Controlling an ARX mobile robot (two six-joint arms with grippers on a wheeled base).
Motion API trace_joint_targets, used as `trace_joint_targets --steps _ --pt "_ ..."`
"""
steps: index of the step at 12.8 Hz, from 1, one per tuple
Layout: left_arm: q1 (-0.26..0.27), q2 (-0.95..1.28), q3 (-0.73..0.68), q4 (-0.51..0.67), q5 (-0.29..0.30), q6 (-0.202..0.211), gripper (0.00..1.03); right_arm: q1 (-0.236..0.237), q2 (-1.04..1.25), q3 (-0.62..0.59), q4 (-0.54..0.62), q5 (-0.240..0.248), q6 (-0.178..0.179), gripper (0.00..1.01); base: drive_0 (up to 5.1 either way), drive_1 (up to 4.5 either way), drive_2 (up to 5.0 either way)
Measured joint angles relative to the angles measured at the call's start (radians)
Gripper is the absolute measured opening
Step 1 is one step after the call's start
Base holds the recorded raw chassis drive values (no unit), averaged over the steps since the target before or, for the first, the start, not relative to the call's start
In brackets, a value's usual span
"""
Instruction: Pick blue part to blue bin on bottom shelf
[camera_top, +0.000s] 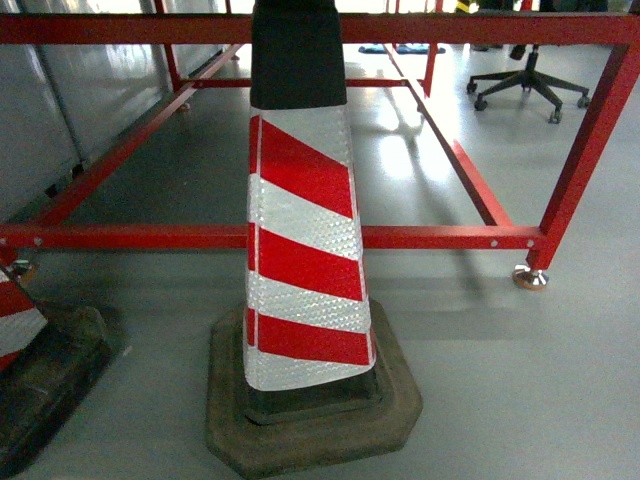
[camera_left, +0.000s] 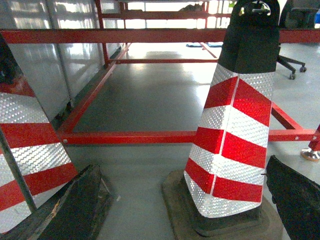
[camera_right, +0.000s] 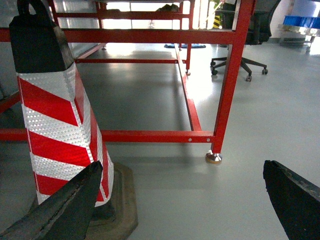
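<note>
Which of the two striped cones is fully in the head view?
The middle cone, standing on its rubber base before the red frame; the other cone is cut off at the left edge.

Cone (camera_top: 305, 250) top cropped; claws partly off-frame

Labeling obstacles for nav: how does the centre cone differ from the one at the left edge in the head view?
The centre cone stands almost whole in the head view, from its black top to its octagonal base; the left cone is cut off by the frame edge, showing only its lower stripes and base. The centre cone hides part of the red frame rail; the left cone does not. Both have red and white reflective stripes and dark rubber bases.
</note>
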Motion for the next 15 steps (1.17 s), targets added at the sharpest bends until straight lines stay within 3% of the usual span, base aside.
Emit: trace_joint_targets --steps 15 --pt "0.0 0.0 0.0 0.0 0.0 0.0 0.98 0.0 0.0 0.0 0.0 0.0 0.0 0.98 0.0 0.0 0.0"
